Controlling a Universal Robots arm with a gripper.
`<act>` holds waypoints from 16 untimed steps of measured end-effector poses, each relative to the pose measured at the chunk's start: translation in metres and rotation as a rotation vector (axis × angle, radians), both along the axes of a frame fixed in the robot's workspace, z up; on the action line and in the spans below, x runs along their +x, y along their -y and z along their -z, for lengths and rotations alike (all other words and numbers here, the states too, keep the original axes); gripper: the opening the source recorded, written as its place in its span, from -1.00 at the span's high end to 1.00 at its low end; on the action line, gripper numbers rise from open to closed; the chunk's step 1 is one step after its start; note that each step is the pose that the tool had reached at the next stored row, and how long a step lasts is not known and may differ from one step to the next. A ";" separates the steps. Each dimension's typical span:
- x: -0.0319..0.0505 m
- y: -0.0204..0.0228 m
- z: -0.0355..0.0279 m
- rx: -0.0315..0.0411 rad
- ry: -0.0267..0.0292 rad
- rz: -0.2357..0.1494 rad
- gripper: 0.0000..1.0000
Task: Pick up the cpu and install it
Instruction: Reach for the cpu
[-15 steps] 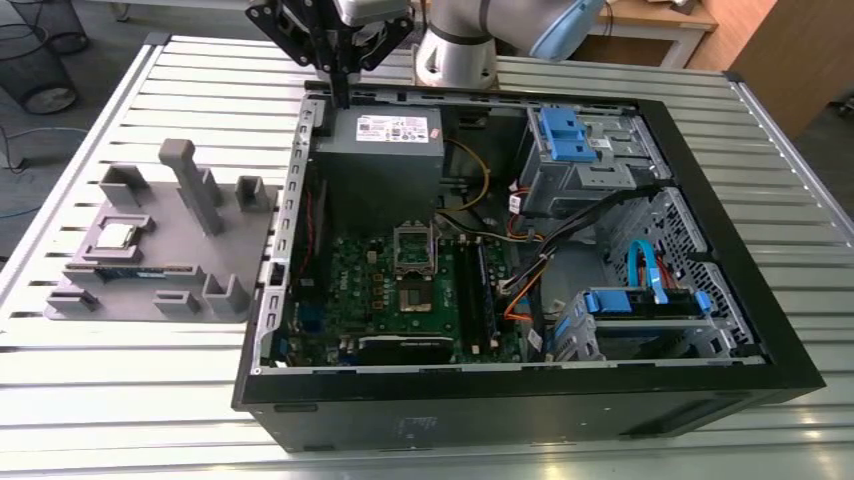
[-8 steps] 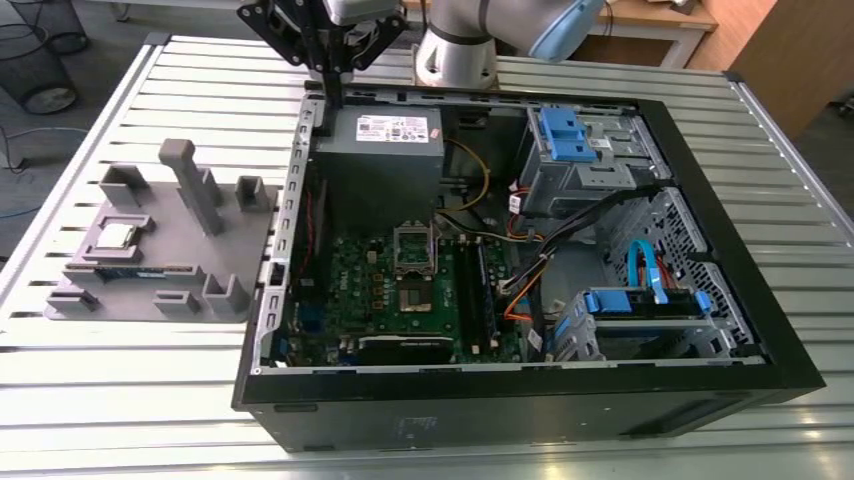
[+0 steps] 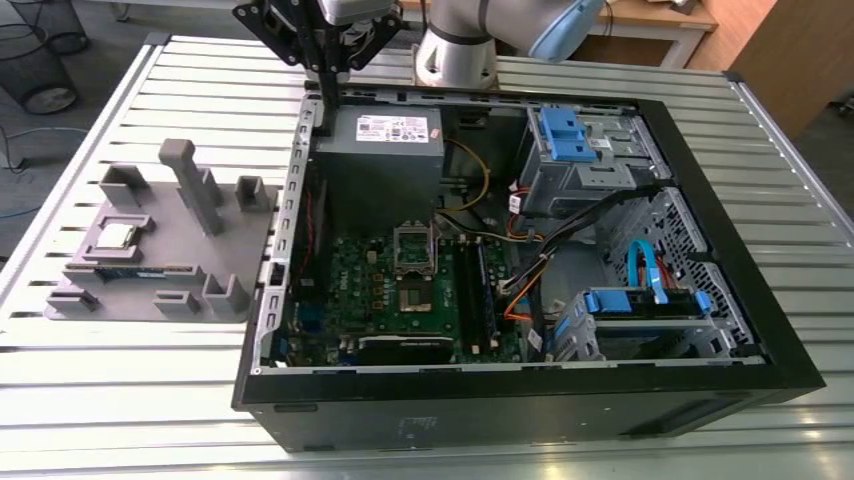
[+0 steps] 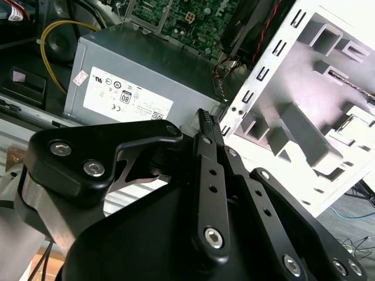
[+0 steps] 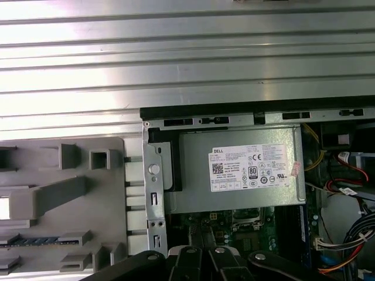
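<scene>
The cpu [image 3: 118, 235], a small silver-grey square chip, lies flat in a pocket of the grey fixture tray [image 3: 200, 255] at the exterior view's left, beside the open computer case [image 3: 534, 400]. My gripper [image 3: 318, 118] hangs over the case's back left corner, well apart from the cpu, with its black fingers [image 5: 187, 256] shut together and nothing between them. On the green motherboard [image 3: 387, 300] inside the case, the socket [image 3: 412, 247] stands with its metal frame raised. The socket [image 5: 249, 219] also shows in the first wrist view below the power supply.
A big grey power supply [image 3: 380, 135] with a white label sits right under the gripper. A green memory stick [image 3: 134, 271] lies in the tray near the cpu, among upright grey posts [image 3: 194, 185]. Blue drive bays [image 3: 574, 135] and cables fill the case's right side.
</scene>
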State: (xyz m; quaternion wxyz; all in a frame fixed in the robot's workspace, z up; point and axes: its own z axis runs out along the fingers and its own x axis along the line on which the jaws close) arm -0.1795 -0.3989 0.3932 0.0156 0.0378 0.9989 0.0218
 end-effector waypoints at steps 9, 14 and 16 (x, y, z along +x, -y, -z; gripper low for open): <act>-0.0038 0.0000 0.0000 0.0000 0.0005 0.000 0.79; -0.0076 0.0000 0.0000 0.0000 0.0014 0.000 0.79; -0.0091 0.0000 0.0000 0.0000 0.0018 0.000 0.79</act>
